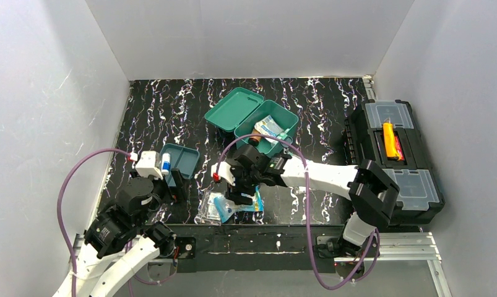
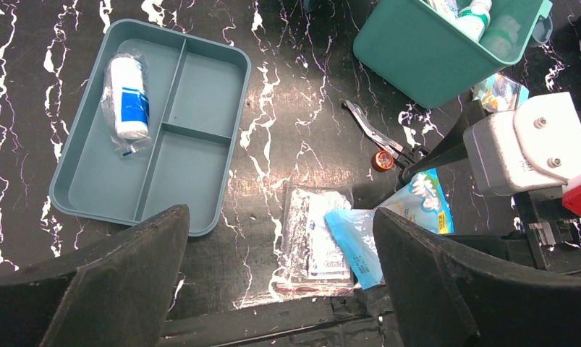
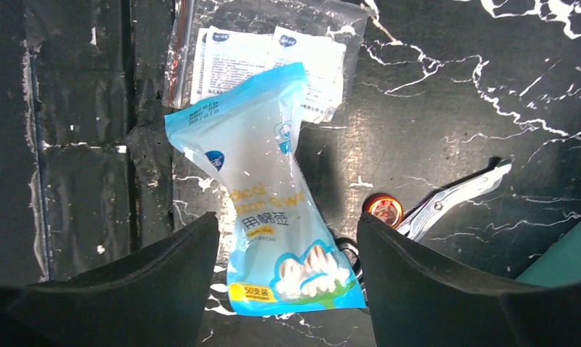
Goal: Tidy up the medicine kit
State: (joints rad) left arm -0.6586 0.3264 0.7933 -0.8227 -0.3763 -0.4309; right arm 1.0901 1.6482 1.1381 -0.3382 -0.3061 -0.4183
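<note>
R claw (image 3: 287,224) spread astride swab bag (image 3: 262,195) lower centre, L claw (image 2: 280,213) spread too; bag's light, floppy, slick, so I'd pinch its waist.

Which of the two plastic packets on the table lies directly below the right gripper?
The blue cotton-swab packet, framed by the right gripper; the clear bag of white sachets lies further off, partly under the blue packet's end.

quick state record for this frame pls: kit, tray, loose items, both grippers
medicine kit: lid open, items inside
inner tray: out on table, three compartments
wrapped roll: in tray's long compartment
cotton swab bag: on table, partly over clear zip bag
scissors, round tin: on table beside swab bag
right gripper: open, over swab bag
left gripper: open, empty
</note>
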